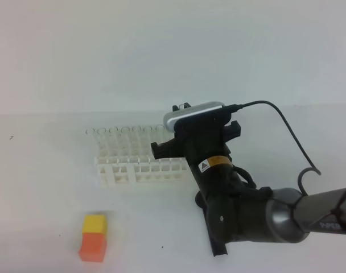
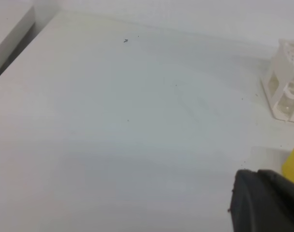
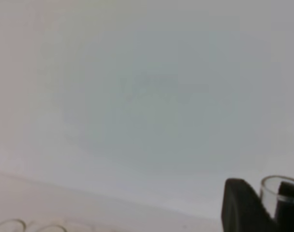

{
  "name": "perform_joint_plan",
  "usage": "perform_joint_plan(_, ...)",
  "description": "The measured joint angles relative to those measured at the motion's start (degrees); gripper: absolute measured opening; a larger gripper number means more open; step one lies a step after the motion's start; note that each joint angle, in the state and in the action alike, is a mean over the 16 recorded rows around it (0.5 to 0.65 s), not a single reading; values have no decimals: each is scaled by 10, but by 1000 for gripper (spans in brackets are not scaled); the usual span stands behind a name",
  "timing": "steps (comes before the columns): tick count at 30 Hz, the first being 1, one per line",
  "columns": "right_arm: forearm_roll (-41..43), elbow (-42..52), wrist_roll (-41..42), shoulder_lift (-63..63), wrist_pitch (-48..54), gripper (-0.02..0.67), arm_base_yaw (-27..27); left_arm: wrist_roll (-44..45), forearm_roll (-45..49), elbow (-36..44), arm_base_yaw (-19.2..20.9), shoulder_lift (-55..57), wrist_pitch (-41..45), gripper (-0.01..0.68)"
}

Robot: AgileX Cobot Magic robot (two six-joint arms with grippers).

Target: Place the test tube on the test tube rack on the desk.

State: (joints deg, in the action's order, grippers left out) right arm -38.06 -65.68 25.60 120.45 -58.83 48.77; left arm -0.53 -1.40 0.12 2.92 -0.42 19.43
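While upright, the test tube (image 3: 280, 193) sits in the right gripper (image 3: 263, 205).

The right arm (image 1: 287, 216) is reaching in from the lower right, its wrist tilting up and away toward the far side. The right claw (image 3: 268, 205) is gripping a clear tube between its fingers. The left claw (image 2: 265, 200) is sitting shut, only its dark tip showing.
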Motion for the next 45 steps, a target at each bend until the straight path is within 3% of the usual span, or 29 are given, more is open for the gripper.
perform_joint_plan(31,-17,-4,-12,43,-15,130,1,0,0,0,0,1,1,-1)
perform_joint_plan(45,-33,-3,7,40,14,287,0,0,0,0,0,1,1,-1)
